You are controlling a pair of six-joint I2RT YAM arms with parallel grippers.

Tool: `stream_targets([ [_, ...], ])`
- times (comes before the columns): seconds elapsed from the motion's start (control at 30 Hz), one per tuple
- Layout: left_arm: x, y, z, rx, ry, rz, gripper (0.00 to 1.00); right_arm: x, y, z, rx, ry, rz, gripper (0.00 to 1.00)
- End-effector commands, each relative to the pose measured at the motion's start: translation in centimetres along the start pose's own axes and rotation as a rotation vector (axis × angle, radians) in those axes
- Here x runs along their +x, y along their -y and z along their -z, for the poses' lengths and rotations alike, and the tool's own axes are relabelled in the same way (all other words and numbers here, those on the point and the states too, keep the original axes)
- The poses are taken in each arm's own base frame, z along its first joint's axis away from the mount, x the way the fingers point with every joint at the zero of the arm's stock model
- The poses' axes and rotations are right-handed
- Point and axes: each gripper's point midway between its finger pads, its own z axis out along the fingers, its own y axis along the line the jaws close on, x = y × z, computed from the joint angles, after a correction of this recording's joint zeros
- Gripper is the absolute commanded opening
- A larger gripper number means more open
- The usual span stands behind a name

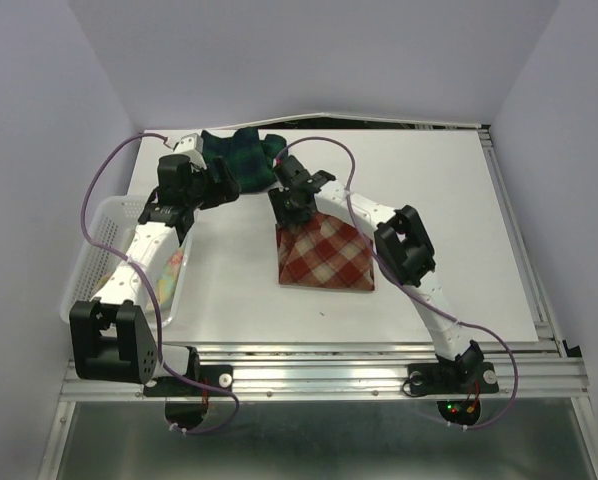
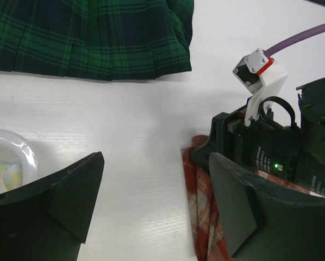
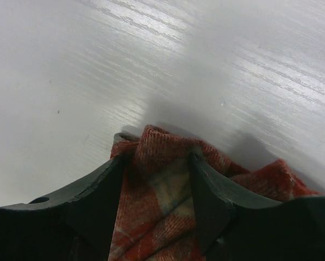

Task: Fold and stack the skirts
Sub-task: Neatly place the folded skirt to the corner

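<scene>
- Off to the left of your left gripper (image 2: 157, 169), the white plastic mesh basket (image 1: 97, 222) holds the pastel yellow-blue flowered cloth skirt (image 1: 171, 272). It looks like the last job.
- Your left gripper is wide open with nothing in it, only bare white table (image 1: 429, 200) between the fingers.
- The dark green-navy plaid cloth skirt (image 2: 97, 38) lies flat just ahead of those open fingers, with its pleated hem running across them.
- Your right gripper (image 3: 157, 159) sits close on the left one's right, jaws about half closed and around a bunched corner of the red-and-cream plaid cloth skirt (image 1: 329, 258).
- From that corner the red skirt fans back toward the arm bases and out to the right. By my read, the fold means carrying the corner back along that line. The right arm is already at the corner, and the left is near enough to pin the inner edge.
</scene>
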Motion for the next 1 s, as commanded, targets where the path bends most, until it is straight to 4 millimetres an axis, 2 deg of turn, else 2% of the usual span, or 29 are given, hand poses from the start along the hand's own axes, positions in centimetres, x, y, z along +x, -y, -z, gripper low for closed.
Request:
stream_targets([
  [0.0, 0.7, 0.1, -0.4, 0.029, -0.029, 0.053, 0.89, -2.6, -1.1, 2.5, 0.001, 0.077, -0.015, 0.59],
  [0.1, 0.6, 0.2, -0.5, 0.032, -0.033, 0.052, 0.89, -3.1, -1.7, 3.8, -0.007, 0.100, -0.018, 0.63],
  [0.27, 0.7, -0.1, -0.5, 0.021, -0.032, 0.055, 0.89, -2.7, -3.3, 4.6, -0.012, 0.110, 0.009, 0.62],
  [0.3, 0.8, -0.1, -0.5, 0.019, -0.033, 0.056, 0.89, -2.2, -3.9, 4.4, -0.016, 0.103, 0.024, 0.62],
  [0.4, 0.8, -0.3, -0.5, 0.012, -0.031, 0.060, 0.89, -1.1, -3.5, 3.0, 0.003, 0.072, 0.026, 0.62],
  [0.47, 1.0, -0.4, -0.4, 0.006, -0.034, 0.064, 0.89, -0.1, -2.6, 1.7, 0.043, 0.043, 0.034, 0.61],
  [0.6, 1.5, -0.5, -0.4, 0.002, -0.044, 0.085, 0.89, 1.1, -1.4, 0.2, 0.099, 0.017, 0.040, 0.57],
  [0.8, 2.9, -0.5, -0.6, 0.020, -0.084, 0.096, 0.88, 1.7, -1.4, -0.9, 0.099, -0.004, 0.064, 0.38],
  [0.83, 3.3, -0.5, -0.7, 0.024, -0.093, 0.101, 0.88, 1.8, -1.4, -1.2, 0.099, -0.009, 0.069, 0.32],
  [0.87, 4.0, -0.6, -0.7, 0.022, -0.112, 0.112, 0.88, 1.5, -1.7, -1.1, 0.082, -0.006, 0.069, 0.28],
  [0.97, 5.8, -0.3, -0.7, 0.050, -0.160, 0.152, 0.87, 0.6, -0.7, -1.0, 0.046, -0.013, 0.037, 0.20],
])
